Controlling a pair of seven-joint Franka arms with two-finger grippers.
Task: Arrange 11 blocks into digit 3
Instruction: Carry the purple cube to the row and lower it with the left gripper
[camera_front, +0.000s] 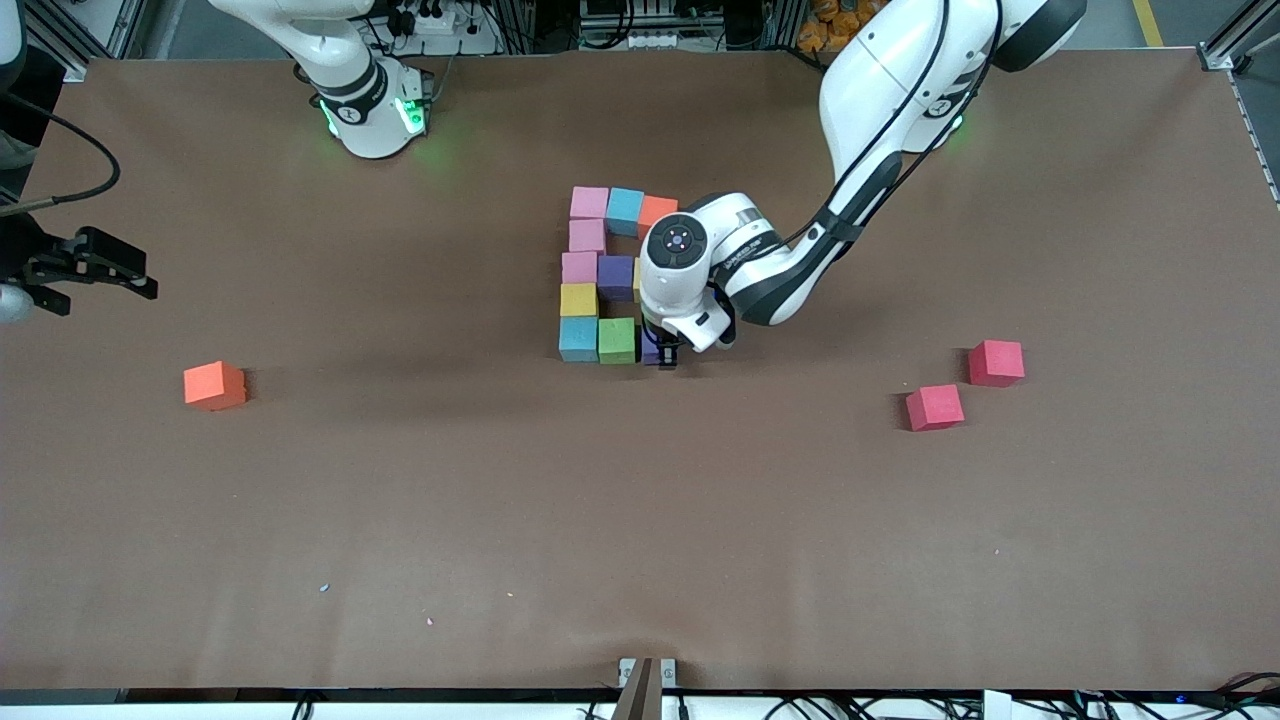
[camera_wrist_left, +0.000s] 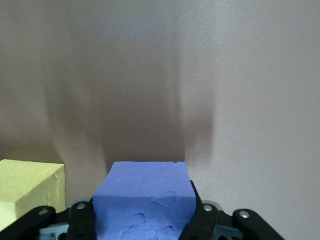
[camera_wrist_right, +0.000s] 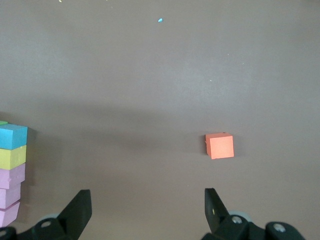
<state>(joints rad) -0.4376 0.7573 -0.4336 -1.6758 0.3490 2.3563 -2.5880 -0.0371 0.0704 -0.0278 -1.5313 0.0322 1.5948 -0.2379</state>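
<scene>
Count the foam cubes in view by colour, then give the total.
pink cubes: 3
blue cubes: 2
yellow cubes: 2
purple cubes: 2
orange cubes: 2
red cubes: 2
green cube: 1
Total: 14

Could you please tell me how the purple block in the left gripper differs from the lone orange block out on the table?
The purple block is pinched in the left gripper, beside the green block of the figure; the lone orange block sits free, toward the right arm's end. They differ in colour. Both are same-sized cubes.
</scene>
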